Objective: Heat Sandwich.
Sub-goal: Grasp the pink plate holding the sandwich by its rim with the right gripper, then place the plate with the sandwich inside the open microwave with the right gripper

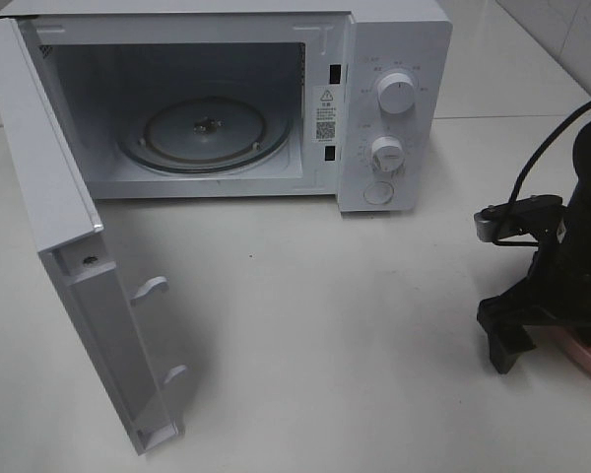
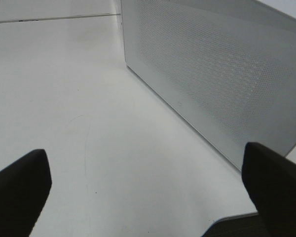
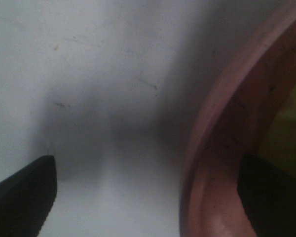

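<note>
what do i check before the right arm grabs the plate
1. microwave door swung open: ok
2. turntable bare: ok
3. right gripper open, pink plate rim between its jaws: ok
4. sandwich sitting square on the plate: cannot tell, only a sliver shows
5. left gripper open, holding nothing: ok
6. table bare between plate and microwave: ok

**Black Arm, Black Jaws**

The right arm (image 1: 586,217) is a matte black body. A thin black cable (image 1: 542,148) loops off it, and a black bracket (image 1: 517,215) juts from its side. The right jaws are black wedges with finely serrated inner edges. The left jaws are plain matte black with blunt tips.
</note>
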`<state>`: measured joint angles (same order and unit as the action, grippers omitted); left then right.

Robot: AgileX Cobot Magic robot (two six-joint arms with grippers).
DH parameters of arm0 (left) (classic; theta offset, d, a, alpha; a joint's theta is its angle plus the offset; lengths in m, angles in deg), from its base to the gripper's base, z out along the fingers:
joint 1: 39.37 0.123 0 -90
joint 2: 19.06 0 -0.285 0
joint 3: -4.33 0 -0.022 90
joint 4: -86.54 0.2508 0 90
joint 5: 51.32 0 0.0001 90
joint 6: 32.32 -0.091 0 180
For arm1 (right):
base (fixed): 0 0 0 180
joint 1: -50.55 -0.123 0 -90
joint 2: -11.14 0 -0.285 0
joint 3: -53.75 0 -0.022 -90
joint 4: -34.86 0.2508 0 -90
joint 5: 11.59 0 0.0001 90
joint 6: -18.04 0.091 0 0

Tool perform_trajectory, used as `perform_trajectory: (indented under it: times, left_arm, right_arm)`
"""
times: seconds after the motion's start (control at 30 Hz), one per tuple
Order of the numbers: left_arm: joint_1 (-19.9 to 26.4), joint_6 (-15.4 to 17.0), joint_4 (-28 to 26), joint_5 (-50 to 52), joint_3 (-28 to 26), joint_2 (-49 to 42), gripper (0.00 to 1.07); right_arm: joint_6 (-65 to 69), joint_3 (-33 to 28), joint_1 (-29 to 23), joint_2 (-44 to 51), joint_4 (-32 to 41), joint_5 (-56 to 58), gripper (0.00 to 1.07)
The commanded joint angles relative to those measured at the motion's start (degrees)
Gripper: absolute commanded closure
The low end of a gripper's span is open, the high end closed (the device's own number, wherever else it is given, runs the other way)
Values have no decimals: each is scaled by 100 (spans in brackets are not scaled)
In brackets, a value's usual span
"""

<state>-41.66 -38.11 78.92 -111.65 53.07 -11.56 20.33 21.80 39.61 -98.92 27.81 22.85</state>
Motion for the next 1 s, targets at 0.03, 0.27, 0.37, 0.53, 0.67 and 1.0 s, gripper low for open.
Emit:
perform_trajectory:
  times: [0.03,0.27,0.37,0.53,0.67,1.0]
  left_arm:
    - [6,11,-34,86,17,-115,5]
    - [6,11,-34,86,17,-115,5]
    - [6,11,-34,86,17,-115,5]
    - [6,11,-34,86,17,-115,5]
    - [6,11,-34,86,17,-115,5]
    - [6,11,-34,86,17,-115,5]
  right_arm:
    - [34,6,34,-46,-74,-92,19]
    - [699,0,34,-46,-602,-63,52]
    - [1238,-6,34,-46,-1129,-29,83]
    - [1295,-6,34,-46,-1232,-63,107]
    - [1295,-6,29,-46,-1232,-109,107]
    - [1324,0,-23,-46,-1243,-11,107]
